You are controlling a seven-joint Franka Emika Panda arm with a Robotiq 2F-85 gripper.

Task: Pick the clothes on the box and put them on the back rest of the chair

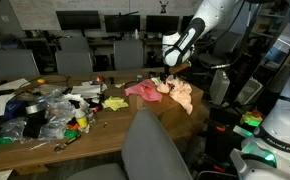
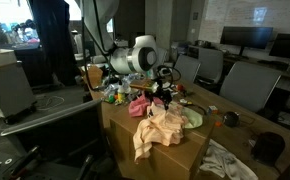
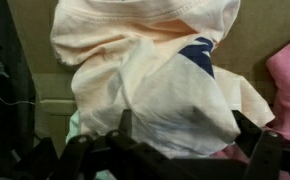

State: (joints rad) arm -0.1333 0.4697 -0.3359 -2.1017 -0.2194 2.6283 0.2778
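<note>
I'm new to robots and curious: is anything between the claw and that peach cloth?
Nothing. In the wrist view the peach cloth lies directly beyond the gripper, with no other object between.

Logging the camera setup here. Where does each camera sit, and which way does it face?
Exterior view: behind a grey chair, facing across the cluttered table; arm and hand above the peach cloth.
Exterior view: off the table's end, facing the draped cloth; arm and hand show.
Wrist view: looks down onto the cloth; fingers at bottom.
Shared: the peach cloth, all three.
</note>
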